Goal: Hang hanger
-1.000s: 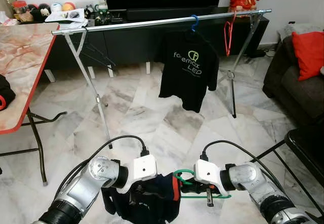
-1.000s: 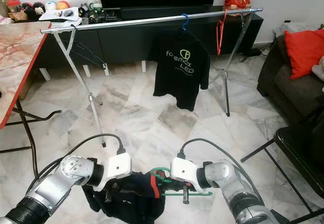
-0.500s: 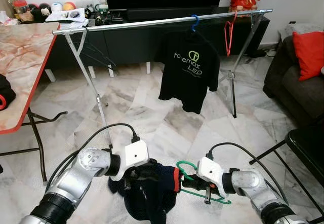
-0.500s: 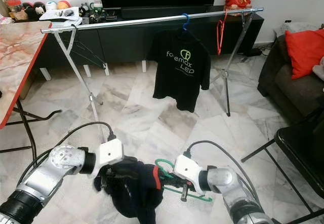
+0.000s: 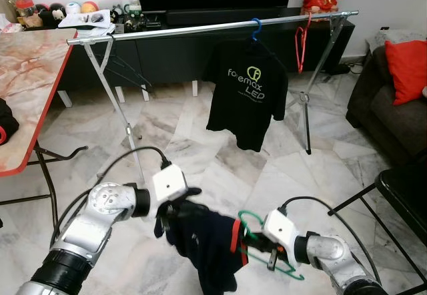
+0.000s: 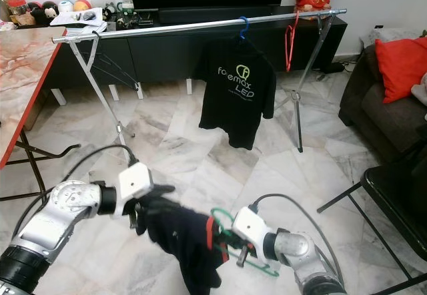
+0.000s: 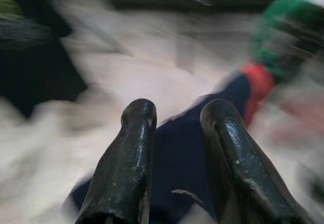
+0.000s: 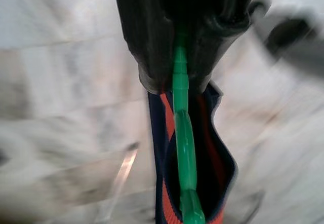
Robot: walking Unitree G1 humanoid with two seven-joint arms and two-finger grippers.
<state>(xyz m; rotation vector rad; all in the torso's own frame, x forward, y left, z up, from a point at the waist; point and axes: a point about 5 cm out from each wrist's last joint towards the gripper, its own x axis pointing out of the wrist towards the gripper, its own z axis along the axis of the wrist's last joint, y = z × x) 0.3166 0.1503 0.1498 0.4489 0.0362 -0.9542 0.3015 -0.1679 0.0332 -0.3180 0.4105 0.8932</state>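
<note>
The right hand (image 5: pixel 261 249) is clamped on a green hanger (image 5: pixel 248 231), low above the marble floor (image 5: pixel 200 155). The left hand (image 5: pixel 172 216) is open beside the dark navy shirt (image 5: pixel 210 245), whose red-trimmed collar sits at the hanger's hook. Both are well short of the clothes rail (image 5: pixel 200 29).

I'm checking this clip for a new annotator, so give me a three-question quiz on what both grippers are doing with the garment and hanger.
1. True or false: the right gripper is shut on the green hanger.
2. What does the left gripper hold? A) dark shirt B) red hanger C) nothing
3. What colour is the hanger carrying the black T-shirt on the rail?

Key: 1 true; 2 C, nothing; 3 blue.
</note>
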